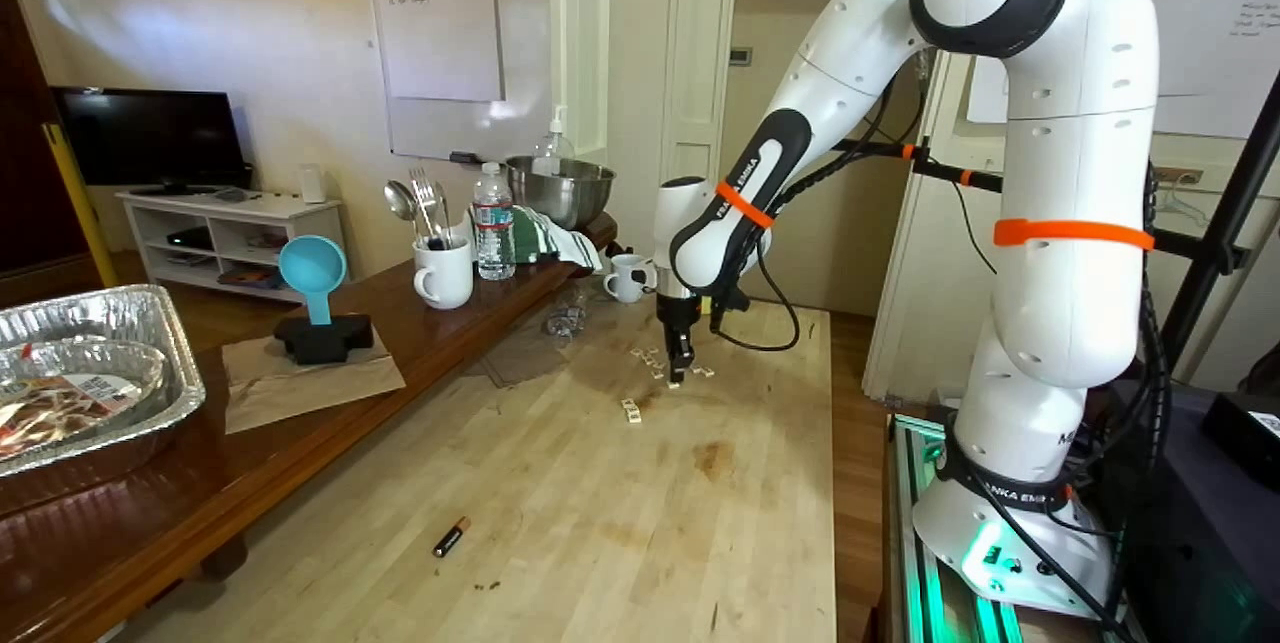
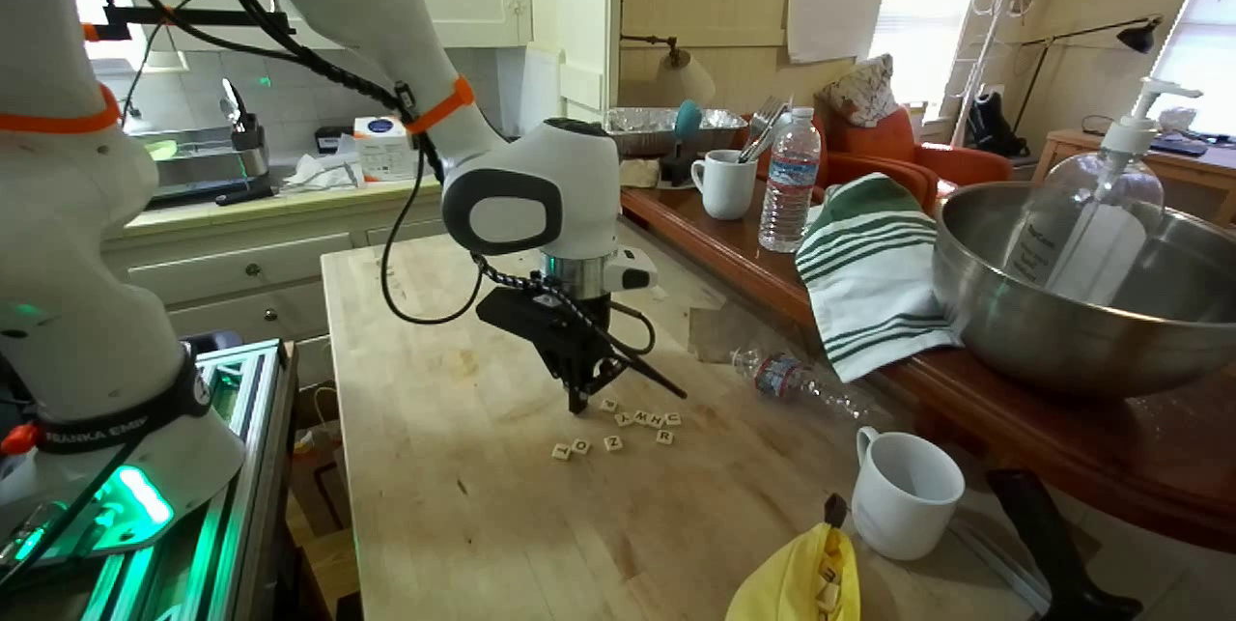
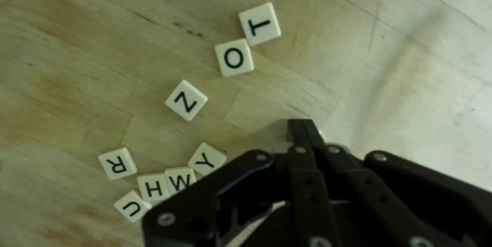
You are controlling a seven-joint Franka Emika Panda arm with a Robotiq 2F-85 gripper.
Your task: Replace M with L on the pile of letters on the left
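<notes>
Small cream letter tiles lie flat on the wooden table. In the wrist view I read T [image 3: 260, 23], O [image 3: 234, 58], Z [image 3: 186, 100], R [image 3: 117, 163], U [image 3: 132, 205], H [image 3: 153, 186], W [image 3: 180, 179] and Y [image 3: 207, 158]. The W may be an M seen turned. I can make out no L. U, H, W and Y form a close row. A small pile of tiles [image 1: 631, 411] shows in an exterior view. My gripper [image 3: 301, 122] is shut, low over the table among the tiles, with no tile visible between its fingertips. It partly hides pale pieces behind it.
In an exterior view a yellow bag [image 2: 801, 582], a white mug [image 2: 908, 493] and a crumpled plastic bottle [image 2: 797, 380] stand or lie on the table. A battery [image 1: 451, 537] lies on it too. A raised brown counter [image 1: 400, 393] runs along one side.
</notes>
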